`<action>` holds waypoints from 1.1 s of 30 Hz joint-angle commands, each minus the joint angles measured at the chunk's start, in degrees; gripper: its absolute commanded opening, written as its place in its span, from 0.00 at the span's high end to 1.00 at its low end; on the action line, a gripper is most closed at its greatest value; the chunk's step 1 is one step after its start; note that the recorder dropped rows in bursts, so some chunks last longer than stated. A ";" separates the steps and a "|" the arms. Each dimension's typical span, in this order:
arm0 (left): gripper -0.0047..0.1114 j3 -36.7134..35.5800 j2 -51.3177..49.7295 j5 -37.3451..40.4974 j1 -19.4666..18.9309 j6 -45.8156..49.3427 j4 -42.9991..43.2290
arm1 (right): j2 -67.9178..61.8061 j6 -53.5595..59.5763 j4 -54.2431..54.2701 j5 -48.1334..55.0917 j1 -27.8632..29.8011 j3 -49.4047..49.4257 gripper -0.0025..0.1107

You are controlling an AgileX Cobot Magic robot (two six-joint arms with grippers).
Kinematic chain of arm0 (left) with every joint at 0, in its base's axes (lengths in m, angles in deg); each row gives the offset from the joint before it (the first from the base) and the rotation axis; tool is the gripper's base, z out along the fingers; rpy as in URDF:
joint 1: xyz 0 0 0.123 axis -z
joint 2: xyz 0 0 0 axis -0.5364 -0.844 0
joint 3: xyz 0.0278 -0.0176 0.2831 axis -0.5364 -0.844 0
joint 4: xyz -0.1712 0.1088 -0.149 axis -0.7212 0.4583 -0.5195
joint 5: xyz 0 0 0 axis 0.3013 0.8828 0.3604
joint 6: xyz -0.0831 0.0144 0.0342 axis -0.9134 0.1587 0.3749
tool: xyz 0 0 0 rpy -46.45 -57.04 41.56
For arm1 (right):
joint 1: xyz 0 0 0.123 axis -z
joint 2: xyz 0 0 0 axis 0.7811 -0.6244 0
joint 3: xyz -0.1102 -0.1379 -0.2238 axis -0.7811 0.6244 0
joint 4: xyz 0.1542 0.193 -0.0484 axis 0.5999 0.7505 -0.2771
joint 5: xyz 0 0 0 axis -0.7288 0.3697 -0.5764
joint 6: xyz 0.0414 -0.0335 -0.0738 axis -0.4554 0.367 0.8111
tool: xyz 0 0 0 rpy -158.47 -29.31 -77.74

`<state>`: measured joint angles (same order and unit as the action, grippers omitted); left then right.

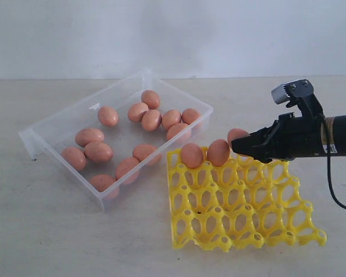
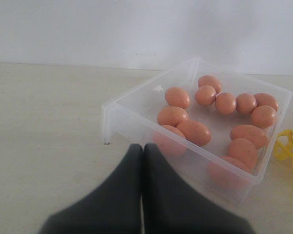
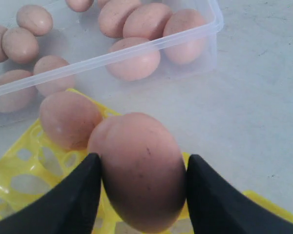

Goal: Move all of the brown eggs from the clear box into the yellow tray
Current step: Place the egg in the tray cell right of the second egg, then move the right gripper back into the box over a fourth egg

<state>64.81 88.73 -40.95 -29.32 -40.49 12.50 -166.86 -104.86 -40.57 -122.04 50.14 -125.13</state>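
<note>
The yellow tray (image 1: 242, 222) lies nearest on the desk (image 1: 75, 242), towards the right in the exterior view. In its far row two brown eggs (image 1: 191, 154) stand side by side in neighbouring cups. Just beside them the right gripper (image 1: 239, 147) reaches in from the right. Its fingers (image 3: 71, 197) are clamped on a third brown egg (image 3: 141, 170), one finger on each side of the shell. This egg is over the far edge of the tray; I cannot tell if it already sits in a cup.

The left gripper (image 2: 142, 195) appears only in the left wrist view. It points at a corner of the clear box (image 1: 40, 130), apart from it, with its fingers pressed together and holding nothing.

The box stands behind the tray and to the left, at an angle, one side near the tray's far left corner. The other brown eggs (image 1: 98, 151), thirteen by my count, lie loose on its floor, several touching. Behind all is a white wall (image 1: 173, 34).
</note>
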 commanded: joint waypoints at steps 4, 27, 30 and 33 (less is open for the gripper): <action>1.00 0.05 0.11 -0.31 -0.18 0.02 -0.22 | -1.87 2.85 3.92 0.07 -0.08 -0.24 0.98; 1.00 0.05 0.11 -0.31 -0.18 0.02 -0.22 | 2.28 -1.49 10.83 -3.20 0.04 -0.24 0.42; 1.00 0.05 0.11 -0.31 -0.18 0.02 -0.22 | 8.15 -2.69 20.01 -12.03 0.04 -0.24 0.42; 1.00 0.05 0.11 -0.31 -0.18 0.02 -0.22 | 16.00 -9.62 27.62 -20.37 -4.27 -1.20 0.53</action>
<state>64.81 88.73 -40.95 -29.32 -40.49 12.50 -154.87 -111.58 -15.68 -138.59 48.56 -125.38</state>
